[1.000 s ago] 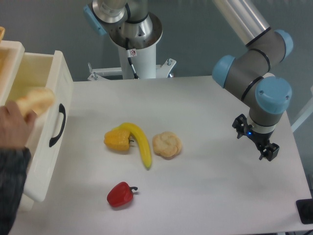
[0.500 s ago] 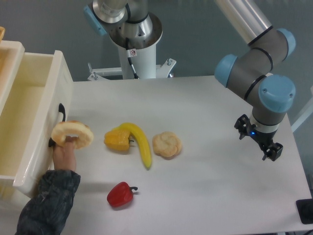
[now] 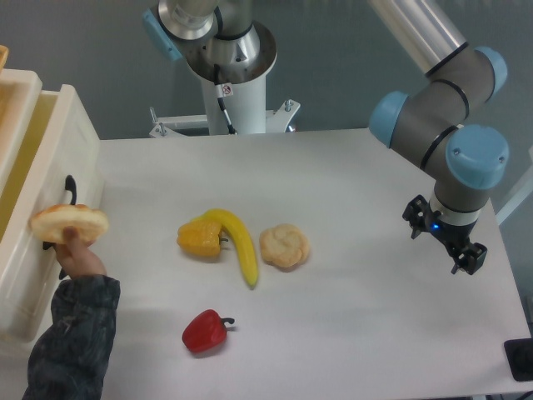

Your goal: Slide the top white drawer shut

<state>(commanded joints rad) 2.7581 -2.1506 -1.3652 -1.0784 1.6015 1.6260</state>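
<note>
The top white drawer (image 3: 50, 208) is seen partly open. The gripper (image 3: 445, 242) is held over the table (image 3: 350, 317); its jaws are parted.

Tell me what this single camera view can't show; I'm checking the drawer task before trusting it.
- Cream-white plastic top drawer: left part cut off by the frame edge; inside barely visible.
- Its black curved handle: mostly hidden by the person's hand holding a bread roll.
</note>
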